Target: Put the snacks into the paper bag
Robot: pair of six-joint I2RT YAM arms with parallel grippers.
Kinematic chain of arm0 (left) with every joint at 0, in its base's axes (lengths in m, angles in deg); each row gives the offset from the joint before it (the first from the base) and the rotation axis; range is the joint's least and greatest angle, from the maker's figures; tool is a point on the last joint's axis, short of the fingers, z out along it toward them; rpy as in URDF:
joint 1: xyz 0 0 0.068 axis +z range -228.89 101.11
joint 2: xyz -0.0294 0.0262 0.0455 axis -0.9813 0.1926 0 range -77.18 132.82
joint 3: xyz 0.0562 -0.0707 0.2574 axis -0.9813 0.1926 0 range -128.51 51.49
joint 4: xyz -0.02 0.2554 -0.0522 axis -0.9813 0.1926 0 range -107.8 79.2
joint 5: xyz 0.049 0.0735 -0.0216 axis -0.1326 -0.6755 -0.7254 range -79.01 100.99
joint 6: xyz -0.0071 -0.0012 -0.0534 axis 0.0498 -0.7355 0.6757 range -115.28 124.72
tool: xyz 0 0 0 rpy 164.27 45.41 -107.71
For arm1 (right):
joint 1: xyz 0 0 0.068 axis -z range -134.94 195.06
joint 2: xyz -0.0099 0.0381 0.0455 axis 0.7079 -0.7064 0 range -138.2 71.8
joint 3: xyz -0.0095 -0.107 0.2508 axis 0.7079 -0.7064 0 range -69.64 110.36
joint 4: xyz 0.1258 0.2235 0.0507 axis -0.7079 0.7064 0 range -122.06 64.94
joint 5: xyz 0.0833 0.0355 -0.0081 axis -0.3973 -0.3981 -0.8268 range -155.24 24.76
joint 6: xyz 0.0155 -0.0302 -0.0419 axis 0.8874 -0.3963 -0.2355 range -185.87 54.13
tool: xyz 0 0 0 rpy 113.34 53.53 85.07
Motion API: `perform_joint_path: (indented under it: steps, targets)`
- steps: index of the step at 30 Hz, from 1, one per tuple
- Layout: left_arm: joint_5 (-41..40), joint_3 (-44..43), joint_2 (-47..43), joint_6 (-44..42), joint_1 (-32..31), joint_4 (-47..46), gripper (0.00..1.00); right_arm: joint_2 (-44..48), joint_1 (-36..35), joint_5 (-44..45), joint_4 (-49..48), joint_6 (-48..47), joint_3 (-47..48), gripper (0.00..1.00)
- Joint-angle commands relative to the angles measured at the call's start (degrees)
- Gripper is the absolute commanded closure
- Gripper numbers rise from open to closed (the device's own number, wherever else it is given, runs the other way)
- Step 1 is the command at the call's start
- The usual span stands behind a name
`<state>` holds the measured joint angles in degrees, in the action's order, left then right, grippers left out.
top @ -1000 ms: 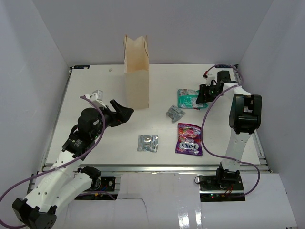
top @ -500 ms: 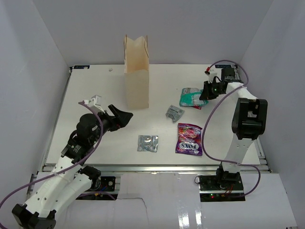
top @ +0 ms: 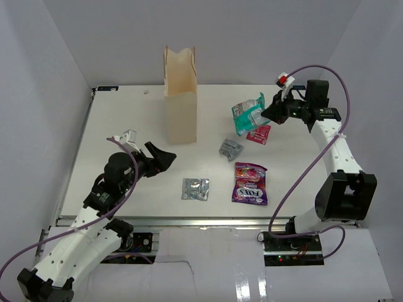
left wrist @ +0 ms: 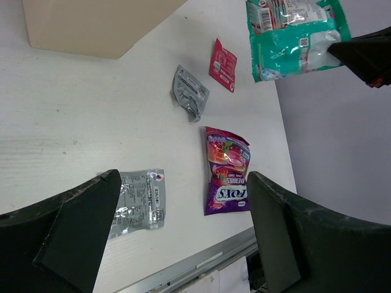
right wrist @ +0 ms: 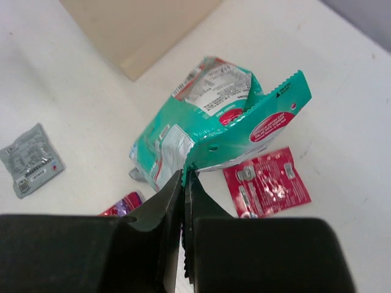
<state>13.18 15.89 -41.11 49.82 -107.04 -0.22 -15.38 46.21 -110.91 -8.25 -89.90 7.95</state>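
Note:
My right gripper [top: 269, 113] is shut on the edge of the teal-and-white packet [top: 247, 116] and holds it in the air right of the paper bag [top: 181, 100]; the packet also shows in the right wrist view [right wrist: 214, 131] and the left wrist view [left wrist: 293, 33]. A pink-red packet [top: 259, 133] lies on the table below it. A crumpled silver-grey packet [top: 230, 149], a purple-pink packet [top: 250, 183] and a flat silver-grey packet [top: 195, 189] lie on the table. My left gripper [top: 165, 155] is open and empty, left of the packets. No orange packet shows.
White walls enclose the table on three sides. The metal rail [top: 208, 221] runs along the near edge. The paper bag's base [left wrist: 91, 27] stands at the far left in the left wrist view.
My right gripper has lifted the teal-and-white packet off the table and the arm has swung up and right, uncovering the pink-red packet. My left arm has shifted slightly.

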Motion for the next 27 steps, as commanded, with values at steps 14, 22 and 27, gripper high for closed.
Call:
perform_joint_path:
  steps: [14,22,27]
  targets:
    - [1.49,2.37,-1.27,2.0,-0.07,-0.97,0.06,-5.54,-17.74,0.13,-15.46,21.13,35.78,0.92]
    - [1.67,2.2,-2.32,2.09,-0.07,-0.88,0.05,-16.09,-27.78,13.05,-22.66,19.73,50.64,0.92]
    - [1.5,3.34,-3.64,3.15,-0.07,-0.88,0.05,-21.1,-31.82,21.66,-24.78,16.65,54.25,0.92]
